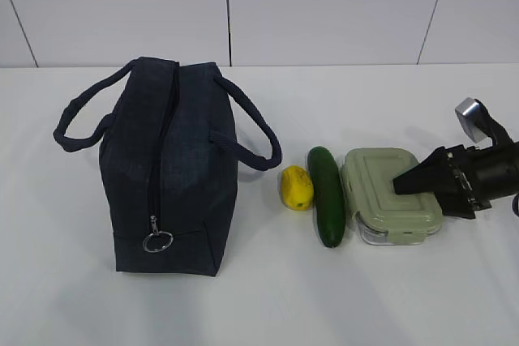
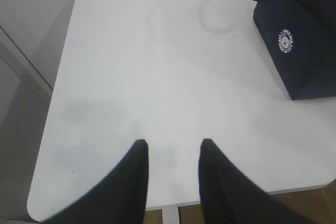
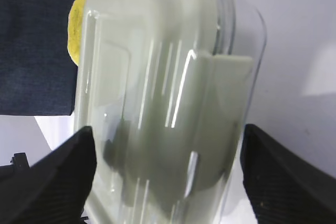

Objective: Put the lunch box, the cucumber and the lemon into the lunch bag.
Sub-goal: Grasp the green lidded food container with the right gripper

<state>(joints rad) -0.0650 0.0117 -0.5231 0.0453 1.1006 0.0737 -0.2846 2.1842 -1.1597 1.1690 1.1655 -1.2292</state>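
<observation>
Straddling the lunch box (image 3: 163, 103) with its jaws spread wide, the right gripper (image 1: 405, 182) reaches in from the right edge of the white table (image 1: 268, 297), its fingers (image 3: 58, 177) flanking the sage-lidded container without clamping it. Cucumber (image 1: 327, 195) and lemon (image 1: 297, 187) lie side by side just left of the box, near the zipped navy lunch bag (image 1: 166, 172). Over bare tabletop beside the bag, the left gripper (image 2: 172, 153) hangs parted and empty
</observation>
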